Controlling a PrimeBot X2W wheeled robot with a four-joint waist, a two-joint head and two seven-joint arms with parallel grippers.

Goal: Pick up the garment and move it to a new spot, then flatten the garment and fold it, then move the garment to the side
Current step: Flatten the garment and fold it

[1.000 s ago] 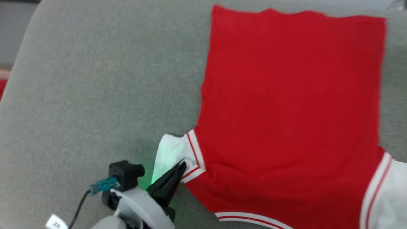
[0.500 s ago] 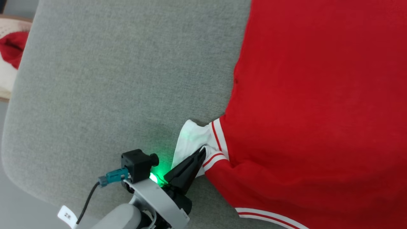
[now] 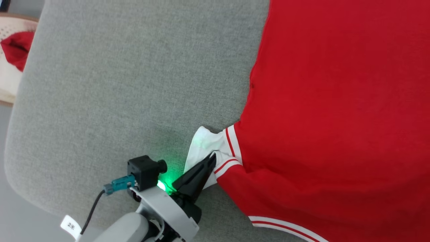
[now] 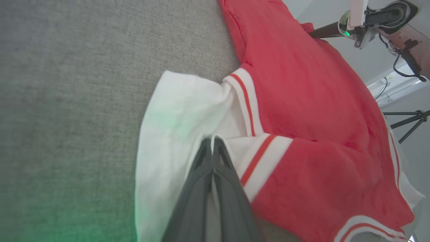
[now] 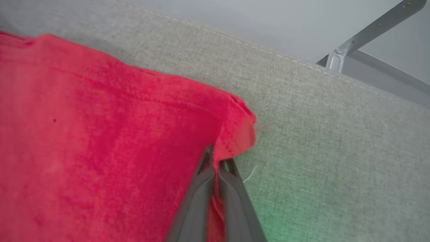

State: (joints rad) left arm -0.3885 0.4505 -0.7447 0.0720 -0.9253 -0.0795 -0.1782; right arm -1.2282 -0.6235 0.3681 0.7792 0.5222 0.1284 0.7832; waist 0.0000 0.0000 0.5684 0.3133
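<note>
Head view: the left claw (image 3: pixel 212 157), low in the frame, was pinched together on the white sleeve end (image 3: pixel 201 144) of the garment (image 3: pixel 336 117). The garment's red body spread flat to the claw's right and beyond its tips over the grey fabric bench (image 3: pixel 134 84). Well off to the claw's left, a pale basket (image 3: pixel 6 84) held other red cloth. Left wrist view: the two dark fingers met on a fold of white sleeve beside the striped trim (image 4: pixel 248 107). Far ahead of them, the right claw (image 4: pixel 310 33) reached the garment's far end. Right wrist view: the right claw (image 5: pixel 215 158) was clamped on a red hem corner (image 5: pixel 238 134), with the cloth lying to its left and bare bench to its right. With both claws gripping, this looked like the flatten-and-fold step. The next move probably called for the left claw to stay put on the white sleeve while only the right claw moved the garment's far end.
</note>
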